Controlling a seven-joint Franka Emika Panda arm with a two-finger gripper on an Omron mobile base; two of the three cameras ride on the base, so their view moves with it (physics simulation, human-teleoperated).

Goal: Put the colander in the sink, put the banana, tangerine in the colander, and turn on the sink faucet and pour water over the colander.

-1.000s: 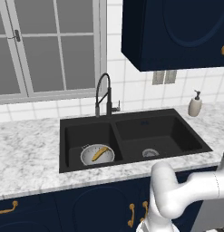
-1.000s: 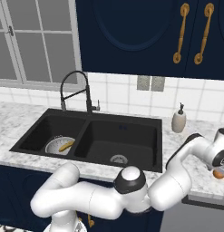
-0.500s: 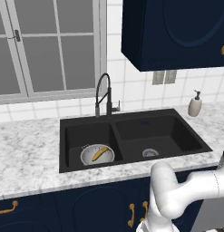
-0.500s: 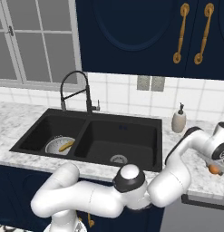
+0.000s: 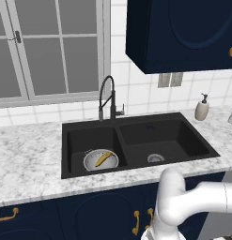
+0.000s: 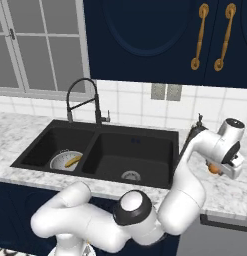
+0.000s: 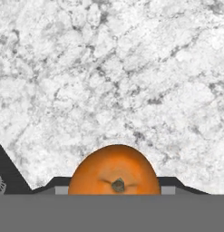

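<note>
At the left of the scene, a window (image 5: 47, 51) sits above the marble worktop (image 5: 28, 164), and the black double-basin sink (image 5: 136, 140) is set into the worktop's middle, nearer the tiled wall than its front edge. The colander (image 5: 101, 160) stands on the floor of the sink's left basin, towards the front, with the banana (image 5: 104, 158) lying inside it on a slant. The sink faucet (image 5: 108, 99) rises from the sink's back rim, at the divide between the two basins, its arched neck bending over the left basin. The right basin holds just its round silver drain (image 5: 155, 158). Further right, a beige soap dispenser (image 5: 202, 108) stands near the worktop's back edge, close to the wall. At the far right end of the worktop the gripper (image 6: 215, 170) hangs over the marble, about midway between the front edge and the wall, its jaws pinching the tangerine (image 7: 114, 170) from both sides; in the hand view the fruit sits between the two dark tips with speckled marble behind it.
</note>
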